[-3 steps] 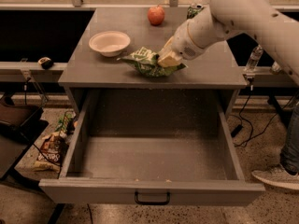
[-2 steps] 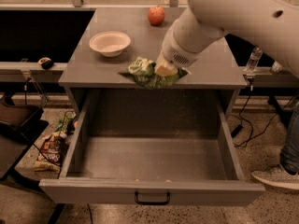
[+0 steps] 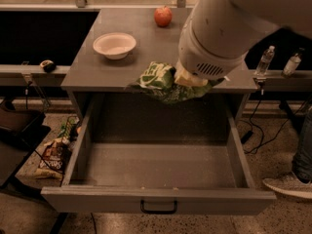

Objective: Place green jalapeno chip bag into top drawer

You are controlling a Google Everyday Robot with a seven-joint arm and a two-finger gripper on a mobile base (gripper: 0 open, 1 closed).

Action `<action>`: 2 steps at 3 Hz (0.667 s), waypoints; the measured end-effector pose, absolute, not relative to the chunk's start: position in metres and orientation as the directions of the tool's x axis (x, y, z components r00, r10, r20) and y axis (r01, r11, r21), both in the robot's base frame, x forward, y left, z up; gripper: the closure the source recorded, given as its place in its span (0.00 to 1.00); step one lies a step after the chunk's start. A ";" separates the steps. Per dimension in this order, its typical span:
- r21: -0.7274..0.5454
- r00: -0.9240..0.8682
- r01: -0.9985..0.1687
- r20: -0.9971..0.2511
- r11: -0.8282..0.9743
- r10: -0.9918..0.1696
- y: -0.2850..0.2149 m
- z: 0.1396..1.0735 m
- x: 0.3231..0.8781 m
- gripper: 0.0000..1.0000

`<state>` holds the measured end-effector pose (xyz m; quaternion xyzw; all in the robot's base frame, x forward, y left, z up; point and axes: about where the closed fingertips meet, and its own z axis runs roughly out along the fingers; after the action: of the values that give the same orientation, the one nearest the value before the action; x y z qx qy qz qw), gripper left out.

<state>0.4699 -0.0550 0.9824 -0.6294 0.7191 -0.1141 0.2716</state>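
Gripper (image 3: 188, 79) sits at centre frame, mostly hidden under the big white wrist of the arm (image 3: 219, 28). Only a pale bit of it shows below the wrist housing. It's clamped on the green jalapeno chip bag (image 3: 160, 82), gripping the bag's right end.

The bag is at the front edge of the cabinet top (image 3: 92, 74). It's crumpled, white lettering up, and sticks out toward 9 o'clock from the gripper. Its lower part overhangs the edge, above the rear of the top drawer (image 3: 156, 165). Can't tell if the bag touches the cabinet edge or is clear of it.

The top drawer is pulled fully open at 6 o'clock from the bag. Grey inside, with the front panel at the bottom of frame and a black handle (image 3: 158, 207) at its middle. The bag isn't in it yet.

On the cabinet top:
- A white bowl (image 3: 114, 45) at 10 o'clock from the bag, well apart.
- An apple (image 3: 163, 16) at 12 o'clock, near the back edge.

Two clear bottles (image 3: 264, 62) stand on a ledge at 3 o'clock. A brown-and-orange snack bag (image 3: 48, 157) lies on the floor at 8 o'clock, left of the drawer. There's a shoe (image 3: 287, 184) at 4 o'clock.
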 end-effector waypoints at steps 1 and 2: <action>-0.486 -0.091 -0.840 -0.312 0.241 -0.946 -0.090 0.979 0.442 1.00; -0.438 -0.117 -0.841 -0.427 0.318 -0.897 -0.120 0.953 0.446 1.00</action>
<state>0.4464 -0.1200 0.9531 -0.5825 0.7459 -0.0434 0.3200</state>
